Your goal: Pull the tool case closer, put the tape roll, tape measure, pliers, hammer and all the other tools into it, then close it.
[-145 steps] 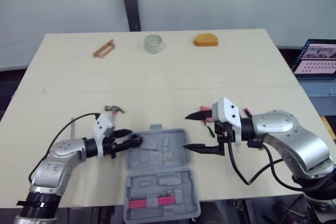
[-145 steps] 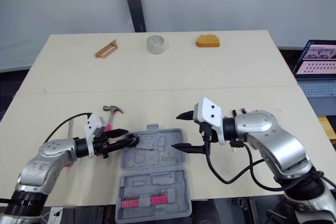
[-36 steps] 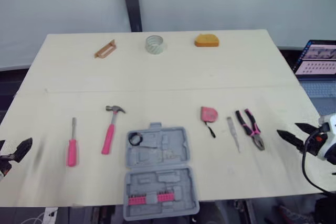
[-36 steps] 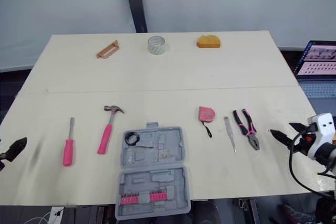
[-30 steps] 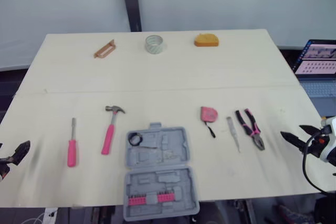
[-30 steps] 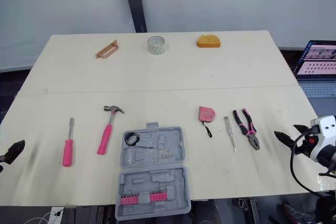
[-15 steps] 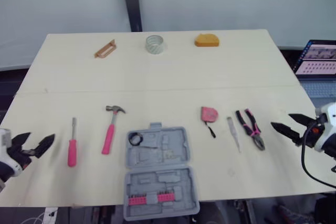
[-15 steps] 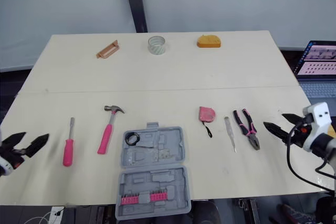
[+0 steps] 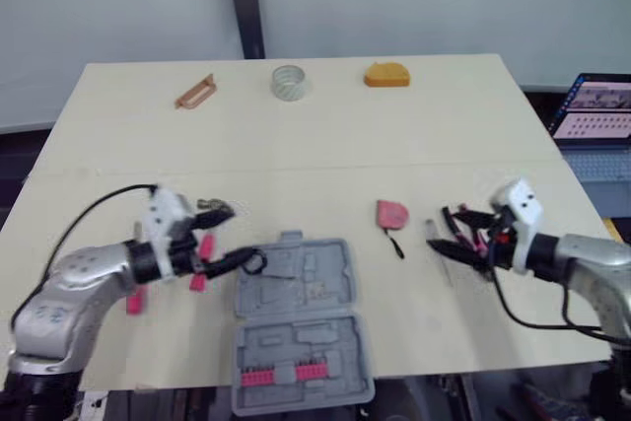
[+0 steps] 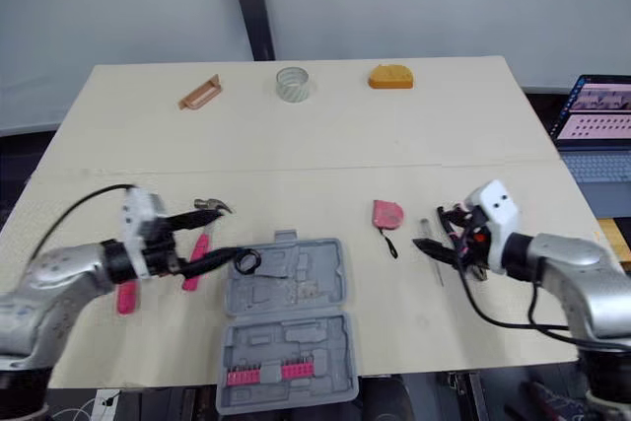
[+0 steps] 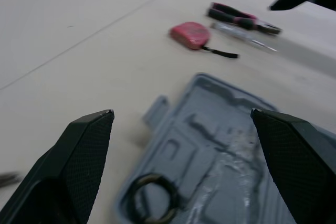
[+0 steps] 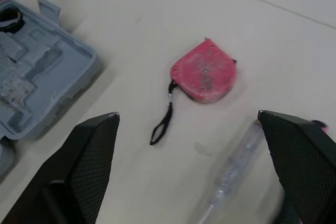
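Both grippers spread wide, nothing held. Left gripper (image 9: 225, 236) sits at tool case (image 9: 335, 293) 9 o'clock rim, prob. to move in over it; black tape roll (image 9: 254, 262) lies in its 10 o'clock corner. Right gripper (image 9: 452, 233) hovers over pliers (image 11: 236, 14) and tester pen (image 12: 236, 163), 3 o'clock of case, likely to pick tape measure next. Tape measure (image 12: 206, 77) free at 2 o'clock. Hammer (image 10: 213, 207) partly behind left gripper, may obstruct; clear roll (image 9: 288, 80) far at 12 o'clock

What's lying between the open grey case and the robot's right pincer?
The pink tape measure with its black strap lies between the tool case and the right pincer, clearest in the right wrist view.
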Robot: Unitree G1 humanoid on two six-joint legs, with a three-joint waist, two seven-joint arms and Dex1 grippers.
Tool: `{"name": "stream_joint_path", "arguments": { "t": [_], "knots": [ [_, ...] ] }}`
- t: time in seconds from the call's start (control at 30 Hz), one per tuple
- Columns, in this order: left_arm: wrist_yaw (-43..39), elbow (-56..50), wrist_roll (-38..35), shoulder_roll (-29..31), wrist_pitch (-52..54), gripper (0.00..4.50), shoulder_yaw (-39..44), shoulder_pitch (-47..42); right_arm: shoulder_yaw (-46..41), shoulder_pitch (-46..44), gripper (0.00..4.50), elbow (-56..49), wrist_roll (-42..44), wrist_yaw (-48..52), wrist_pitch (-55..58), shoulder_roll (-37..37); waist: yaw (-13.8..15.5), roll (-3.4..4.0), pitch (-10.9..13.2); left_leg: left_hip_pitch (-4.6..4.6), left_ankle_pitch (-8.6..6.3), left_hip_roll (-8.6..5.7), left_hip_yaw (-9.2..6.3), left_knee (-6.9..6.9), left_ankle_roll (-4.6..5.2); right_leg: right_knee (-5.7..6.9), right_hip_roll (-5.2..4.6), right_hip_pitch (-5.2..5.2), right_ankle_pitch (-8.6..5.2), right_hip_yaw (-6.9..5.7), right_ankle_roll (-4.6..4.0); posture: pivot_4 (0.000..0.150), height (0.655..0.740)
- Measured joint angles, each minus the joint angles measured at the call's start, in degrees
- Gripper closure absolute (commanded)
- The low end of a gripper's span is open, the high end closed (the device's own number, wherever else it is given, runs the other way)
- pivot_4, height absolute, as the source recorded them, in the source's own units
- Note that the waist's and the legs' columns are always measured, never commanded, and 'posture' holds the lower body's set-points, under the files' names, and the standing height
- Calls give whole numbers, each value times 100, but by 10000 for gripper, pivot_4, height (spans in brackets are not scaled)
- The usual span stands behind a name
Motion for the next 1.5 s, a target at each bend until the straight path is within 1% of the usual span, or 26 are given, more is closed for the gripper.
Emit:
{"name": "stream_joint_path", "arguments": {
  "t": [0.07, 0.13, 0.27, 0.37, 0.57, 0.8, 0.9, 1.0, 1.03, 1.07, 1.33, 1.5],
  "knots": [
    [-131, 27, 129, -109, -158, 0, -397, -232, 225, 5, 5432, -83, -124, -286, 126, 225, 4, 1, 0, 0, 0, -1, 0, 0, 0, 1, 0, -1, 0, 0, 0, 1500, 7400],
    [-195, 120, 268, -237, -314, 0, -655, -439, 375, 24, 12319, -137, -216, -458, 197, 367, 6, 1, 0, -1, 0, -1, 0, 2, 0, 1, 0, -1, 0, 0, 0, 1500, 7400],
    [-353, 456, 650, -444, -741, 0, -1156, -775, 822, -24, 12319, -95, -611, -862, 163, 773, 3, 1, 0, 0, 0, -2, 0, 4, 0, 4, 2, -1, 0, 0, 0, 1500, 7400],
    [-380, 537, 731, -578, -845, 0, -1389, -890, 1020, -146, 12319, 148, -859, -1099, 58, 1035, -3, 1, 0, -3, 0, -2, -1, 3, 0, 4, 2, -4, 0, 0, 0, 1500, 7400],
    [-414, 662, 834, -698, -961, 0, -1440, -1033, 1196, -358, 12319, 747, -1237, -1316, -217, 1451, -10, 1, 0, -2, 0, -2, -1, 5, 0, 6, 2, -4, 0, 1, 0, 1500, 7400],
    [-489, 738, 899, -751, -1106, 0, -1470, -1034, 1213, -567, 12319, 1035, -1451, -1453, -391, 1718, -10, 1, 0, -2, 0, -2, -2, 8, 0, 9, 2, -4, 0, 0, 0, 1500, 7400],
    [-496, 743, 952, -752, -1126, 0, -1497, -1035, 1215, -618, 20877, 1122, -1552, -1465, -450, 1795, -14, 1, 0, -2, 0, -1, -2, 8, 0, 9, 2, -4, 0, 0, 0, 1500, 7400],
    [-496, 744, 998, -761, -1150, 0, -1512, -1051, 1224, -624, 34401, 1156, -1603, -1465, -488, 1844, -17, 1, 0, -2, 0, -1, -2, 8, 0, 9, 2, -4, 0, 0, 0, 1500, 7400],
    [-496, 745, 1005, -764, -1152, 0, -1518, -1062, 1231, -624, 40061, 1164, -1613, -1464, -499, 1854, -17, 1, 0, -2, 0, -1, -2, 8, 0, 9, 2, -4, 0, 0, 0, 1500, 7400],
    [-495, 745, 1015, -769, -1153, 0, -1530, -1076, 1244, -623, 44376, 1182, -1638, -1464, -529, 1873, -16, 1, 0, -2, 0, -1, -2, 8, 0, 9, 2, -4, 0, 0, 0, 1500, 7400],
    [-546, 795, 1072, -780, -1168, 0, -1555, -1086, 1233, -563, 44376, 1154, -1674, -1463, -574, 1906, -12, 2, -1, -1, 0, -1, -2, 8, 0, 11, 2, -4, 0, 0, 0, 1500, 7400],
    [-591, 913, 1102, -756, -1189, 0, -1555, -1086, 1133, -272, 44376, 853, -1565, -1418, -458, 1806, -4, 2, -1, -2, 0, -2, -3, 9, 0, 11, 2, -4, 0, 0, 0, 1500, 7400]
  ]
}}
